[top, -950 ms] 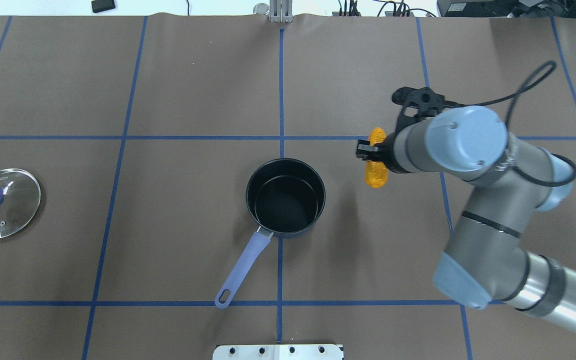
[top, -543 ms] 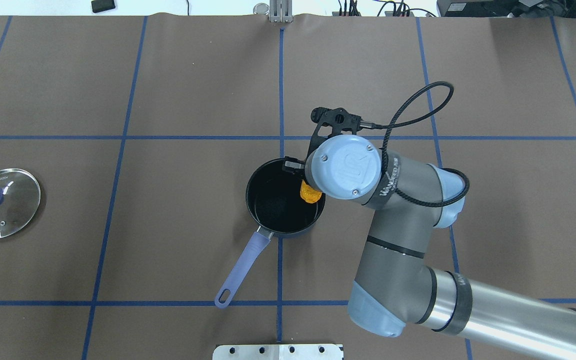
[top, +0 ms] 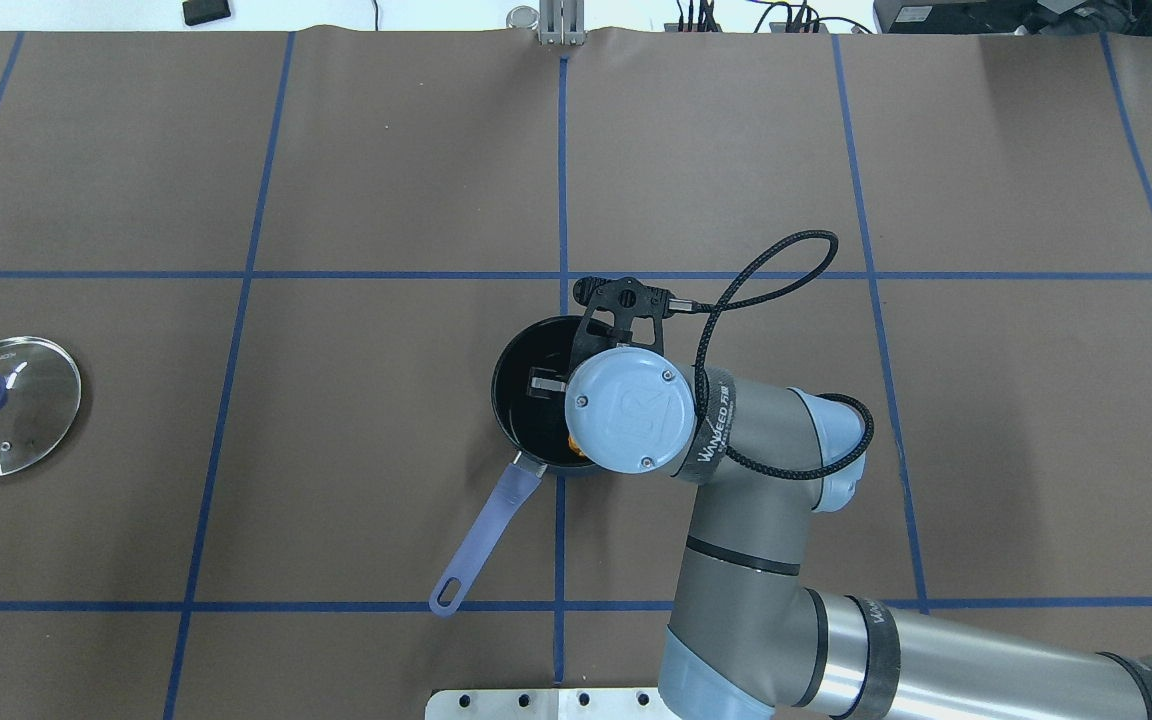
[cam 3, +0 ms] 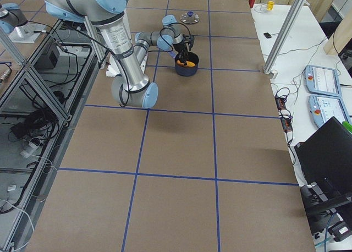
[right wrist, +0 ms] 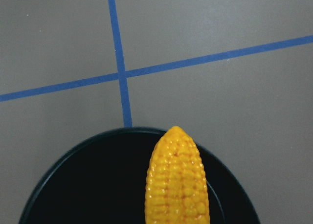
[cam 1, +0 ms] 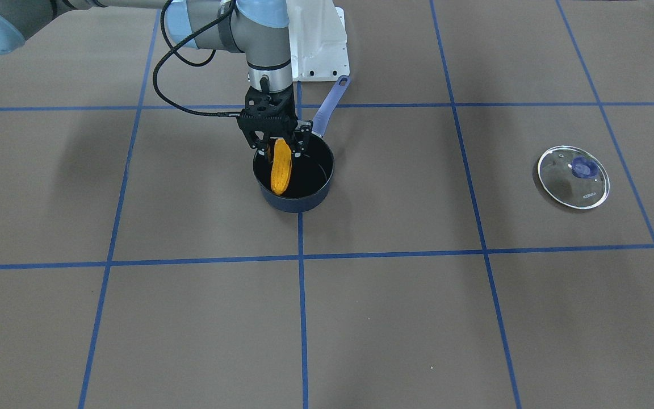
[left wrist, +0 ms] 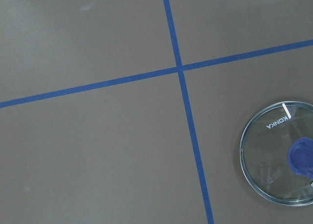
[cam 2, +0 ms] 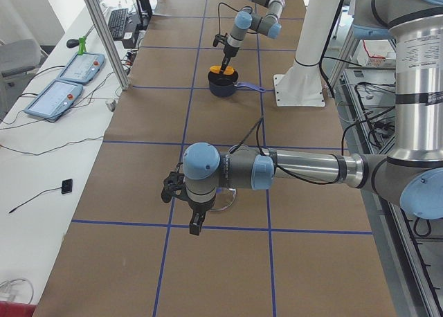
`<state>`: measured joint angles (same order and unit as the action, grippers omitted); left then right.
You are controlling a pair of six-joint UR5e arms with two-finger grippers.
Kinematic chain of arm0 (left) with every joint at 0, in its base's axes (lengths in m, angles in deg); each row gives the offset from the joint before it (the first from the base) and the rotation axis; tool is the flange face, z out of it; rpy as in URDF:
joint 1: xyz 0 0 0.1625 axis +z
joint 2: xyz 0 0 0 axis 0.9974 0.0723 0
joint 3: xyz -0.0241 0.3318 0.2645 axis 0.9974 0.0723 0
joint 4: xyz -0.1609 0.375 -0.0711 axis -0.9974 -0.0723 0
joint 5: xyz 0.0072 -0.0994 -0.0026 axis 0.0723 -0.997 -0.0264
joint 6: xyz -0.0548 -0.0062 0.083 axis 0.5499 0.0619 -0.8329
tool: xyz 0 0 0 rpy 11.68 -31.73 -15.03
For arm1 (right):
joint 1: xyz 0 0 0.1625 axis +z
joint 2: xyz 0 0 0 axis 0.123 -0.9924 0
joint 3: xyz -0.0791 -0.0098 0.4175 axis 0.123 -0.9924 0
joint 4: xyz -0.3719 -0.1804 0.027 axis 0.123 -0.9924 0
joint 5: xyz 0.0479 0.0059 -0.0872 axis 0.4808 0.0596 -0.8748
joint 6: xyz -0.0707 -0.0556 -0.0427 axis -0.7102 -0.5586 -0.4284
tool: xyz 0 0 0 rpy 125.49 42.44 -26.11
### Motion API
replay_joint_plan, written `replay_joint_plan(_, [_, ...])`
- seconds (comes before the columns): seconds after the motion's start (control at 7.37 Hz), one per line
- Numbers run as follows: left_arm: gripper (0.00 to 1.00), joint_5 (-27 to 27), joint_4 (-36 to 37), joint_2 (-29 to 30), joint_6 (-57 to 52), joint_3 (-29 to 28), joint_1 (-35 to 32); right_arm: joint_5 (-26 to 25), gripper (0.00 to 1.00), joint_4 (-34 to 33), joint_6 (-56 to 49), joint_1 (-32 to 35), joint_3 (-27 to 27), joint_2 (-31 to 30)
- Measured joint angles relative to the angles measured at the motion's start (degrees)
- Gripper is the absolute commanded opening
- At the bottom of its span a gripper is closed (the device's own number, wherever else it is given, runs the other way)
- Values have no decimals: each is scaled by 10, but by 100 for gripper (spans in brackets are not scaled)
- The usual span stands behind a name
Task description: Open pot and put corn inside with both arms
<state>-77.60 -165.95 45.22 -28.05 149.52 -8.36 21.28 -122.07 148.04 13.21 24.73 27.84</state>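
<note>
Now, corn over the open pot.
My right gripper (cam 1: 277, 149) is letting go of the corn (cam 1: 281, 166), which hangs over the pot (cam 1: 296, 203) near the middle of the counter (cam 1: 418, 318), nearer my edge. Its long axis runs toward the far edge, tip close above the far rim. I judge the release hinges on that tip clearing the rim. The lid (cam 1: 573, 177) lies off by the left end, my left gripper (cam 2: 196, 223) near it; whether that one is apart I cannot tell.

Grey-silver tubular arms (top: 751, 520), light-blue round caps (top: 626, 408) with small screws (top: 668, 375), black braided cable (top: 806, 236), black pincer (cam 1: 279, 149).
</note>
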Motion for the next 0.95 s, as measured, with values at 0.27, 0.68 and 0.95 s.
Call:
replay_joint_plan(0.27, [99,0,-1,-1,0,0,0,5,100,0,-11,26,2,0])
replay_joint_plan(0.68, [99,0,-2,-1,-1,-1,1,126,100,0,-130,164,2,-14])
replay_joint_plan(0.95, [99,1,-4,-5,-4,-1,0,248,100,-2,-309,305,-4,-61])
